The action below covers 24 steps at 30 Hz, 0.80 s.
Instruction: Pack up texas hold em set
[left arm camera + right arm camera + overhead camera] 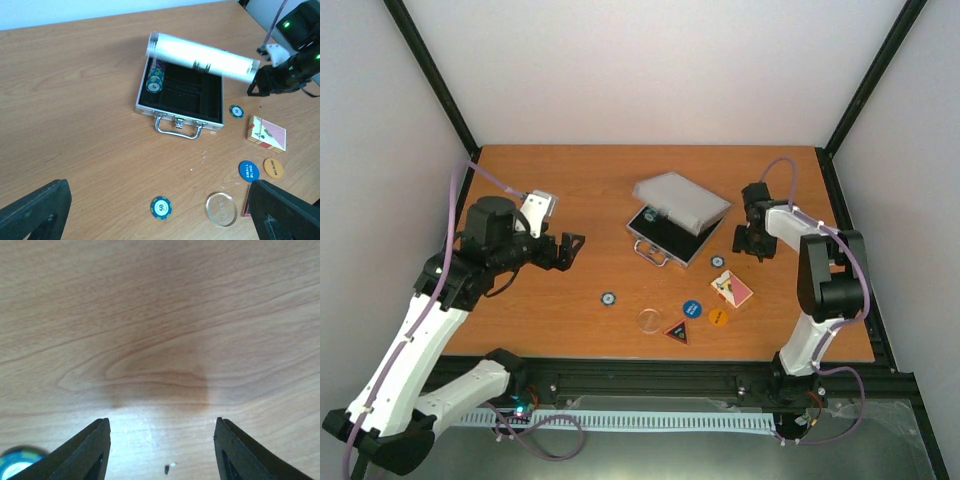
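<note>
The silver case [665, 232] lies open mid-table, lid [682, 200] raised, handle [179, 127] toward me. A stack of chips [155, 80] sits in its black lining at the left. Loose on the wood are a blue chip [160, 207], another chip [236, 111], the red-backed card deck [266, 133], a blue round button [248, 170], an orange one [273, 168], a clear disc [221, 209] and a triangular button [678, 331]. My left gripper [160, 220] hovers open left of the case. My right gripper [162, 450] is open over bare wood right of the case, a chip [17, 462] at its left.
White walls and black frame posts [430, 70] enclose the wooden table [560, 190]. The right arm's elbow [830, 275] stands near the right edge, close to the card deck. Cables [490, 180] trail from both arms.
</note>
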### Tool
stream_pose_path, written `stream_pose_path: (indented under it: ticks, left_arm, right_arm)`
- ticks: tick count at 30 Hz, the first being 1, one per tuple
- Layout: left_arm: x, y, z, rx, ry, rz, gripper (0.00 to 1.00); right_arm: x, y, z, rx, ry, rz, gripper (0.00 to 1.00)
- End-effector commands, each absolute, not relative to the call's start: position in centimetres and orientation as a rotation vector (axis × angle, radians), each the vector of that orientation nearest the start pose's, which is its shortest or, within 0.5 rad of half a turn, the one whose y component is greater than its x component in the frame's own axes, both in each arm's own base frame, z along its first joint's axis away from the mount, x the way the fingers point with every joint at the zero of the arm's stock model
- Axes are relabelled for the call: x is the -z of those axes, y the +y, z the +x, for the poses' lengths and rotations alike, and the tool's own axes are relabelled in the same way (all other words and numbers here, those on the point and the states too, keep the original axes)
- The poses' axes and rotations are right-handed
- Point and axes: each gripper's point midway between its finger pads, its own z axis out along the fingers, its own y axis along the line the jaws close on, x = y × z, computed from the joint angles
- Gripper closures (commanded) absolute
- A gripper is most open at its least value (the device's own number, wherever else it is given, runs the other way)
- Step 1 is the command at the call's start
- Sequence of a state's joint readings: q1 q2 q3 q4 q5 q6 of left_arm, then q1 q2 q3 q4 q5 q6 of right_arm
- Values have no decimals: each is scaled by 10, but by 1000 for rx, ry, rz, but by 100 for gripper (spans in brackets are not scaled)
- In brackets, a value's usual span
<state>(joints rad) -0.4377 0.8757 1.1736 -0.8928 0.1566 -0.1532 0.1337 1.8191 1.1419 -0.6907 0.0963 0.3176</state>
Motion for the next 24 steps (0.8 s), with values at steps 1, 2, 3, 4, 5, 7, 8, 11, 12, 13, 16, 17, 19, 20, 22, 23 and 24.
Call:
stream_pose_path:
  ticks: [1,2,3,4,5,7,8,11,12,13,16,17,19,20,22,23,24]
  left_arm:
    - [-320,-141,232,526,2151,414,0]
    - [-321,-142,233,530,2148,415,0]
    - [-322,-143,233,535,2148,418,0]
    - [-323,-144,234,538,2151,419,0]
    - [-323,-145,234,540,2153,421,0]
    - [-324,-146,235,545,2160,423,0]
    - [-325,-146,235,547,2161,424,0]
    - [-327,-145,237,534,2157,426,0]
    - [-326,-145,238,526,2159,427,0]
    - [-325,-145,240,517,2163,431,0]
    - [-315,-147,243,515,2189,435,0]
    - [-311,-148,244,524,2194,431,0]
    - [-304,-151,244,549,2201,417,0]
    - [-302,-153,244,567,2198,412,0]
    - [-300,-153,242,586,2189,399,0]
    - [-299,-153,242,587,2185,391,0]
    - [-298,-151,242,582,2185,384,0]
  right_arm:
    - [-57,28,366,88,2824,299,37]
    - [-62,28,367,82,2812,304,35]
    - [-67,29,369,71,2799,308,35]
    - [-71,30,370,61,2788,310,34]
    - [-76,30,371,53,2775,314,30]
    - [-83,31,372,35,2752,320,25]
    - [-87,33,373,21,2740,316,26]
    - [-97,36,374,-12,2712,310,2]
    - [-100,37,375,-24,2702,305,0]
    - [-103,38,376,-35,2694,300,0]
    - [-112,41,375,-66,2672,283,0]
    - [-113,42,375,-74,2666,284,0]
    - [-117,43,372,-95,2649,286,0]
    - [-119,44,371,-112,2642,289,0]
    - [-123,52,368,-178,2629,273,0]
    - [-125,57,368,-219,2617,262,0]
    - [-127,64,367,-276,2607,247,0]
